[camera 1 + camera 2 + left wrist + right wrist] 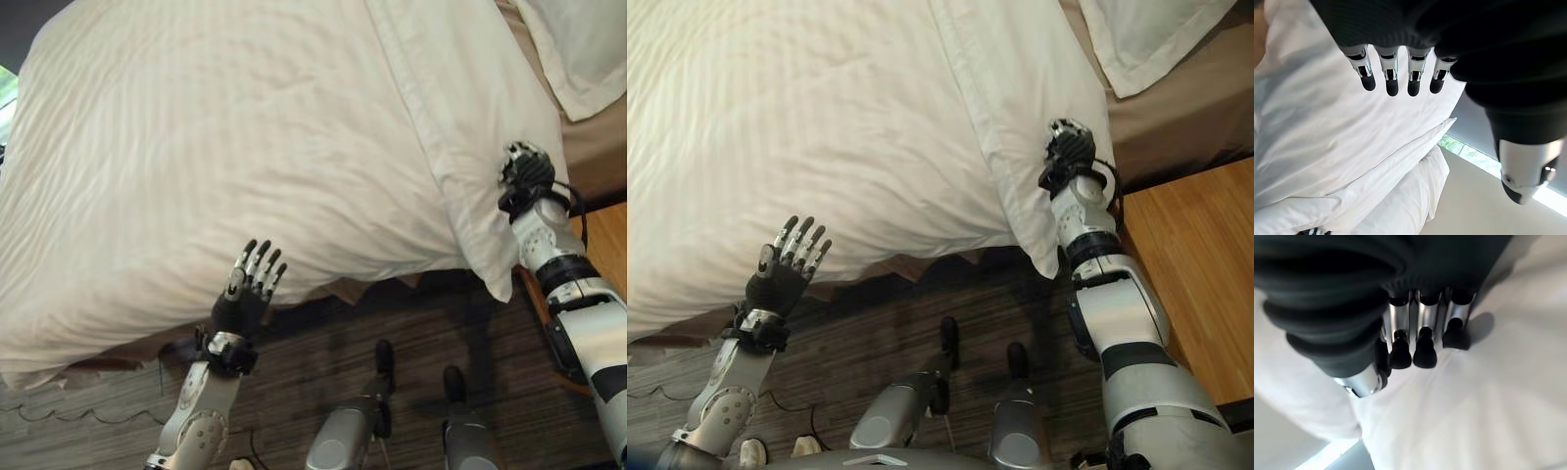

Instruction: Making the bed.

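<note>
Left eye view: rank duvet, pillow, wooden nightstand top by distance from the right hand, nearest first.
From the right hand:
1. Duvet: its folded border is under the hand, fingers curled on it.
2. Wooden nightstand top: below the hand, at the view's right edge.
3. Pillow: top right corner, at the bed's head end.

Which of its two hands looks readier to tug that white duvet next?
The right hand, probably. It already rests on the duvet near its folded-over edge, fingers curled against the cloth. The left hand is open with straight fingers at the duvet's lower edge, gripping nothing.
</note>
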`<state>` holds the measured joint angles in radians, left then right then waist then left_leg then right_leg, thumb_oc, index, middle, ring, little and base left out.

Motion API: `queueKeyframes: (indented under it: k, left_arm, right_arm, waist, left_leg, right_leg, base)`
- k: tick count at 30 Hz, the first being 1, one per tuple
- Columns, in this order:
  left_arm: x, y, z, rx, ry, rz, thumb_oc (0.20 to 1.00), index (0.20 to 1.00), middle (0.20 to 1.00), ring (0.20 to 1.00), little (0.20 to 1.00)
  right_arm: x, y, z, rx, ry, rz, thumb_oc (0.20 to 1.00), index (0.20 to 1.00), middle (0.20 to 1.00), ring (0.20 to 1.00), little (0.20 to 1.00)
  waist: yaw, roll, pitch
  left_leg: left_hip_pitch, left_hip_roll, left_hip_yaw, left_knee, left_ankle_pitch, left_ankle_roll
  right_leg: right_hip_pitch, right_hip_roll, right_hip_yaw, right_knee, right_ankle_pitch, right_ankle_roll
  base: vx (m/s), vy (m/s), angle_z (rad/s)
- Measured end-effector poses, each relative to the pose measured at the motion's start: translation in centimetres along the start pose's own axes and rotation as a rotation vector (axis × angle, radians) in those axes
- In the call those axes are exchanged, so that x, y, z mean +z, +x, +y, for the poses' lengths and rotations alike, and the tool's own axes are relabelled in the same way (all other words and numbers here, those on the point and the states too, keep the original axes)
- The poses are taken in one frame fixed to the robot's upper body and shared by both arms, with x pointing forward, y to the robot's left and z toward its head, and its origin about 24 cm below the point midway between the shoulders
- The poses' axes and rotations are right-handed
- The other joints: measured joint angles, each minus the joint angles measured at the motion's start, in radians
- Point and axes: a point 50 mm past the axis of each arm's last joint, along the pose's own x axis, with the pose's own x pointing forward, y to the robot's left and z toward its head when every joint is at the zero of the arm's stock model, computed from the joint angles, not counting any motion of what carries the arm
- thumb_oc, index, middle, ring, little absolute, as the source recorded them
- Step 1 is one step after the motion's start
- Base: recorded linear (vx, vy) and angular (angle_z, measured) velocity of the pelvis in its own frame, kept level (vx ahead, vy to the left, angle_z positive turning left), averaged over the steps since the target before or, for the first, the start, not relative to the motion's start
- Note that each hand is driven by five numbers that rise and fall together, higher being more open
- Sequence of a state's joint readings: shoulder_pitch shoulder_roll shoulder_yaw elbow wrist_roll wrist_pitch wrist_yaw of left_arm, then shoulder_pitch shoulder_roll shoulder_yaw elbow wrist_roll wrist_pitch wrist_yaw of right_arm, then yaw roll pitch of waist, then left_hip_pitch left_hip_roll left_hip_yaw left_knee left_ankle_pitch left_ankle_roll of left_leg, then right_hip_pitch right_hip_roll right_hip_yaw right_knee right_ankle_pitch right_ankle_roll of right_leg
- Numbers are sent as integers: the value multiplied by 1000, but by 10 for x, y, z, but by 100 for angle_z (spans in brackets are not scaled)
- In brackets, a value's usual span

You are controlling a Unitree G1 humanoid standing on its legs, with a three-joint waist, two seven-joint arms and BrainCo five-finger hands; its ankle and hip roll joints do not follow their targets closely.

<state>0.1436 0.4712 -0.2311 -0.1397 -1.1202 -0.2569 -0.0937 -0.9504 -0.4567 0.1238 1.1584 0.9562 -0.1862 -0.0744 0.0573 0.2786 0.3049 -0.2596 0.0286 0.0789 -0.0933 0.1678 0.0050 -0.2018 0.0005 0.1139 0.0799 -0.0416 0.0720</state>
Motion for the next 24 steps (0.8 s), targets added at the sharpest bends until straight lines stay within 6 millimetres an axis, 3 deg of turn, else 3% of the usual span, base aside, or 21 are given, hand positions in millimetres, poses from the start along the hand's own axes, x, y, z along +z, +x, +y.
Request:
queueKeyframes:
  k: [3,4,5,6,8,9,10,14,15,16,17,19,20,21,24]
  left_arm:
    - [-5,-2,0,4,-3,31,1000,1000,1000,1000,1000]
    - [-4,-3,1,6,-2,28,1000,1000,1000,1000,1000]
    - [-2,-4,3,8,0,19,1000,1000,1000,1000,1000]
    - [-4,-4,4,9,-7,20,1000,1000,1000,1000,1000]
    - [-3,-7,7,23,-15,4,1000,1000,1000,1000,1000]
    - [-5,-7,10,38,-20,3,1000,1000,1000,1000,1000]
    - [-8,-10,16,71,-31,0,1000,1000,1000,1000,1000]
    - [-9,-17,24,116,-15,-1,1000,1000,1000,1000,1000]
    - [-10,-15,24,110,-12,0,1000,1000,1000,1000,1000]
    - [-10,-15,24,112,-7,3,1000,1000,1000,1000,1000]
    - [-12,-17,28,121,5,21,1000,1000,1000,1000,1000]
    - [-14,-21,32,126,34,47,1000,1000,1000,1000,1000]
    - [-27,-27,45,157,59,120,1000,1000,1000,1000,1000]
    - [-35,-31,51,186,65,162,1000,1000,1000,1000,1000]
    - [-56,-53,67,256,146,304,1000,1000,1000,1000,1000]
  right_arm:
    - [-45,-17,-31,-67,54,107,200,200,200,200,200]
    - [-69,-31,-52,-114,57,170,200,200,200,200,200]
    - [-94,-50,-78,-178,48,255,200,200,200,200,200]
    - [-134,-88,-120,-307,20,419,200,200,200,200,200]
    - [-160,-125,-150,-386,12,520,200,200,200,200,200]
    - [-170,-146,-168,-442,-2,576,200,200,200,200,200]
    - [-174,-183,-204,-566,37,596,200,200,200,200,200]
    - [-160,-226,-251,-718,-31,607,200,200,200,200,200]
    - [-152,-227,-257,-713,-61,585,200,200,200,200,200]
    - [-146,-221,-253,-657,-89,543,583,583,583,583,583]
    - [-129,-208,-242,-544,-157,444,1000,1000,1000,1000,1000]
    - [-105,-192,-217,-364,-271,319,1000,1000,1000,1000,1000]
    - [-82,-179,-193,-207,-394,202,1000,1000,1000,1000,1000]
    - [-78,-176,-187,-177,-423,175,1000,1000,1000,1000,1000]
    - [-80,-171,-167,-68,-522,144,1000,1000,1000,1000,1000]
  waist:
    - [-8,2,-5]
    - [-11,0,-8]
    - [-10,2,-8]
    - [-19,4,-9]
    - [-32,2,-7]
    - [-40,0,-6]
    - [-71,-2,-4]
    - [-126,-32,15]
    - [-148,-44,21]
    - [-151,-44,21]
    - [-181,-60,32]
    - [-199,-66,36]
    - [-225,-82,38]
    - [-230,-90,30]
    - [-241,-152,-42]
  left_leg:
    - [-1,1,2,0,-1,-1]
    - [-1,0,-1,0,-1,-1]
    - [-1,0,-3,0,-1,-2]
    - [-1,-1,-3,0,-1,-2]
    - [0,-2,-5,0,-1,-2]
    - [0,-1,-4,0,-1,-2]
    - [1,-2,-8,0,-7,-9]
    - [1,4,0,-1,-16,-21]
    - [2,6,5,-1,-18,-24]
    - [2,7,8,-1,-20,-25]
    - [10,9,21,-1,-23,-30]
    - [26,10,33,-2,-28,-32]
    - [73,8,46,-6,-44,-33]
    - [92,8,48,-6,-50,-30]
    - [130,13,51,-6,-70,-41]
  right_leg:
    - [-3,0,1,5,-4,-1]
    - [-5,0,-2,14,-11,-2]
    - [-3,0,-4,20,-14,-4]
    - [-5,-1,-1,21,-15,-3]
    - [-5,-2,-4,21,-18,-3]
    - [-6,0,0,21,-17,-3]
    - [0,-2,-4,19,-18,-3]
    - [2,2,7,-4,0,-5]
    - [2,3,10,-6,3,-5]
    - [4,4,13,-9,5,-4]
    - [10,4,25,-14,12,-4]
    - [27,3,37,-28,20,-4]
    - [82,-3,42,-48,24,-5]
    - [102,-2,47,-51,23,-4]
    - [142,1,53,-66,16,-14]
  base:
    - [26,6,1]
    - [39,13,10]
    - [0,0,0]
    - [32,17,1]
    - [42,17,-3]
    - [39,21,0]
    - [0,0,0]
    - [16,14,-13]
    - [46,30,-6]
    - [49,26,-15]
    - [77,21,-19]
    - [101,4,-21]
    - [89,4,-16]
    - [82,11,-15]
    - [44,30,-4]
